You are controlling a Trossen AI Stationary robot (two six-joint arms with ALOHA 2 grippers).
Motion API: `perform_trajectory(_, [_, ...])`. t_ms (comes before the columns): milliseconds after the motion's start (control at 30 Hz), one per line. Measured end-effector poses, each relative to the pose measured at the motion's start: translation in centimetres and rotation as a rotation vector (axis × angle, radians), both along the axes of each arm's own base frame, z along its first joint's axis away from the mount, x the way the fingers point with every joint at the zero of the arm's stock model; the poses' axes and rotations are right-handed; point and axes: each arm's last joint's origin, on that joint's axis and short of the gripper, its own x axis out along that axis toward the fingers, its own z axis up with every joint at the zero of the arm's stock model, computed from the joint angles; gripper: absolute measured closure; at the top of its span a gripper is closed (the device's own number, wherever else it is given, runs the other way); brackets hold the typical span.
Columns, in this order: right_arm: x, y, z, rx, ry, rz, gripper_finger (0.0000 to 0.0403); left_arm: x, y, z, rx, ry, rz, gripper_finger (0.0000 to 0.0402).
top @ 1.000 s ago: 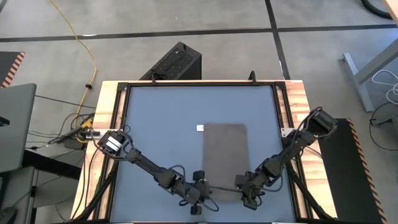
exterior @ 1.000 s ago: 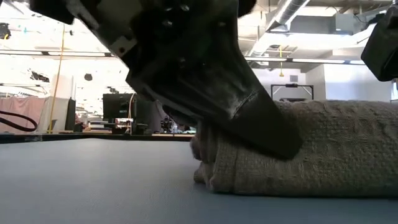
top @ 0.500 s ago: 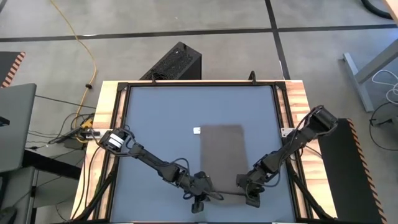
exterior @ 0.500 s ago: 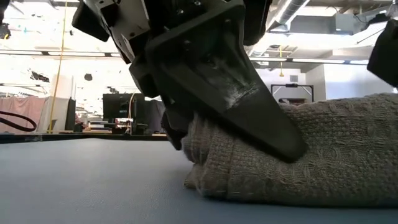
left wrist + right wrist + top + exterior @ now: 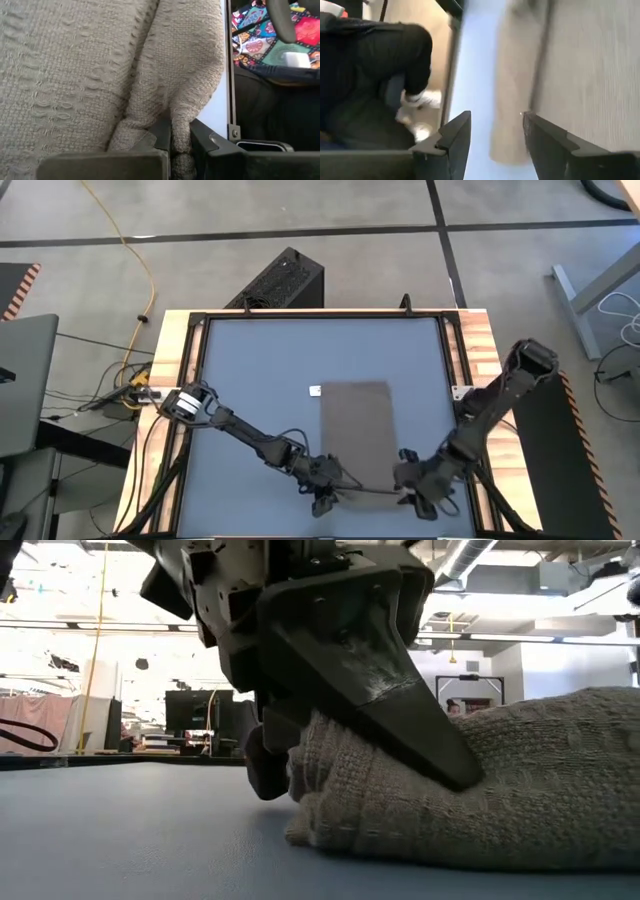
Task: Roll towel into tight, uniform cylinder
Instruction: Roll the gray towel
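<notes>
The taupe towel (image 5: 357, 425) lies flat near the table's right side, its white tag (image 5: 315, 391) at the far left corner. Its near end is rolled into a thick roll (image 5: 500, 800) resting on the tabletop. My left gripper (image 5: 325, 490) is shut on the roll's left end. My right gripper (image 5: 422, 495) hangs open above the roll's right end. In the right wrist view its fingers (image 5: 455, 142) stand wide apart over the towel's edge (image 5: 512, 125) and touch nothing. My left gripper pinches a bunched fold at the roll's left end (image 5: 181, 125) between its two fingers (image 5: 202, 137). It comes slanting down from the table's left side, along the roll. The roll stays on the table, its end (image 5: 320, 790) puckered up under the finger (image 5: 380, 710).
Bare blue-grey tabletop (image 5: 250, 370) spreads to the left and far side of the towel. A wooden frame (image 5: 170, 380) borders the table. A black box (image 5: 282, 280) stands beyond the far edge. A person in dark clothes (image 5: 375, 80) shows past the near edge.
My left gripper has gone right into the roll's left end and rolled its wrist, and that end has bulged up and been drawn a little left. My right gripper has risen off the roll's right end.
</notes>
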Motion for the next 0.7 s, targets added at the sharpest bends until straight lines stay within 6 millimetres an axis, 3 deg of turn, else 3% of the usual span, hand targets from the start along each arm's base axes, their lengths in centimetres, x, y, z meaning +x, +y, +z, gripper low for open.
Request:
perform_trajectory(100, [-0.1,2.2,0.2,-0.122,-0.115,0.037,0.0202,0.2,0.5,0.0,-0.038,0.024,0.01,0.0391])
perform_trajectory(233, [0.4,4.7,-1.0,-0.226,-0.14,0.07,0.0209,0.3,0.9,0.0,-0.075,0.047,0.015,0.039])
perform_trajectory(467, [1.9,6.2,-2.4,-0.435,0.045,-0.038,0.022,0.2,0.9,-0.1,-0.087,0.073,0.006,0.0389])
perform_trajectory(700, [3.5,8.9,-3.8,-0.571,0.104,-0.029,0.0223,0.2,0.9,-0.1,-0.091,0.075,0.001,0.0389])
